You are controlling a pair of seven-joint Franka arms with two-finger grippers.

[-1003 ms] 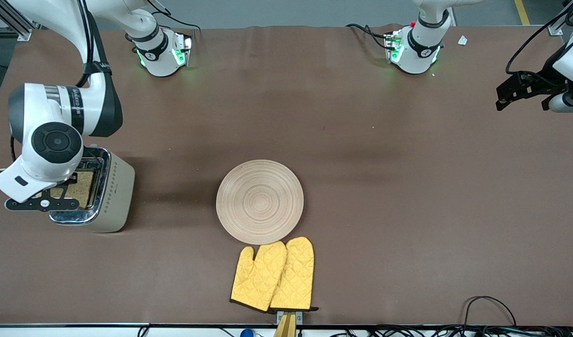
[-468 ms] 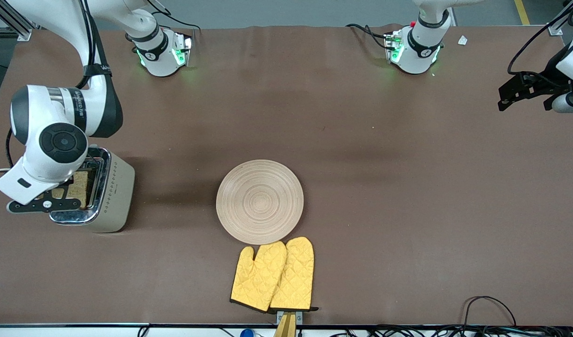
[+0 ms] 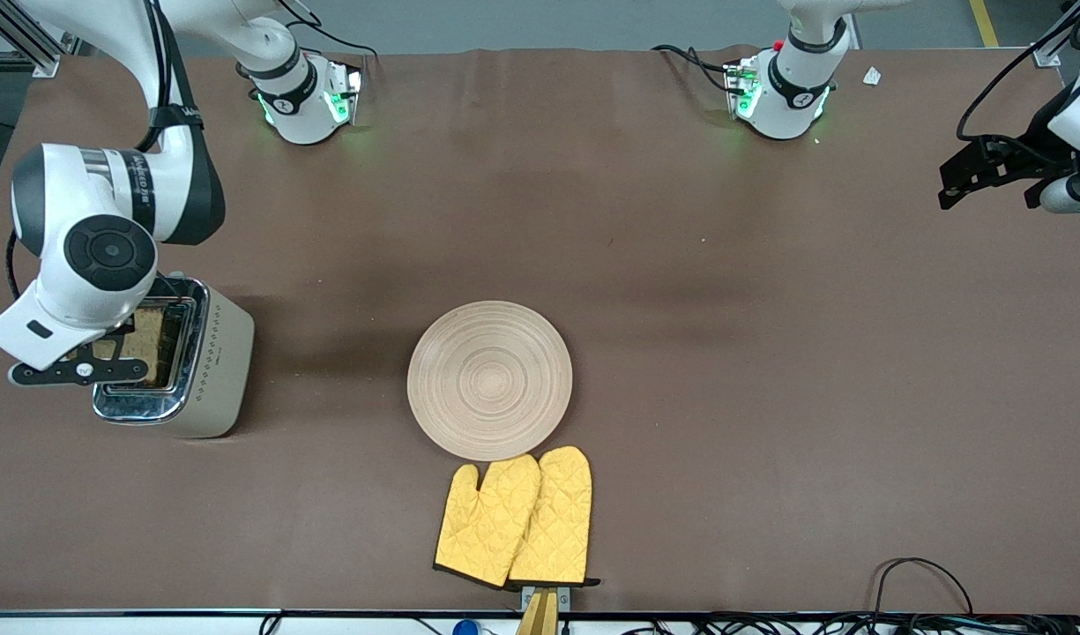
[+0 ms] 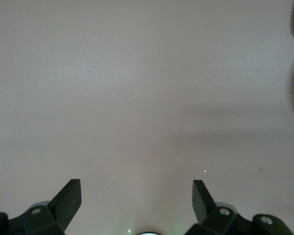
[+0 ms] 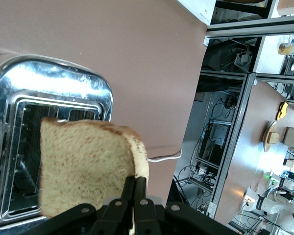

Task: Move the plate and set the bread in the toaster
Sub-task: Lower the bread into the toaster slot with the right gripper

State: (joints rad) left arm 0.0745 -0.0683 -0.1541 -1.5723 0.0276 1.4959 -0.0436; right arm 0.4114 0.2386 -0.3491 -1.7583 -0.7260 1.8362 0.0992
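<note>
The right pincer (image 5: 135, 188), clamped on the bread (image 5: 85, 164), hangs directly over the toaster (image 3: 196, 362), slice edge-down above a slot. The left pincer (image 4: 136, 196) waits, spread empty over bare worktop (image 3: 769, 353).

Around me: brown-covered table (image 3: 681, 265); grey floor (image 3: 548, 22) past its edge; metal-framed benches (image 5: 235, 98) with cables beside my table.
</note>
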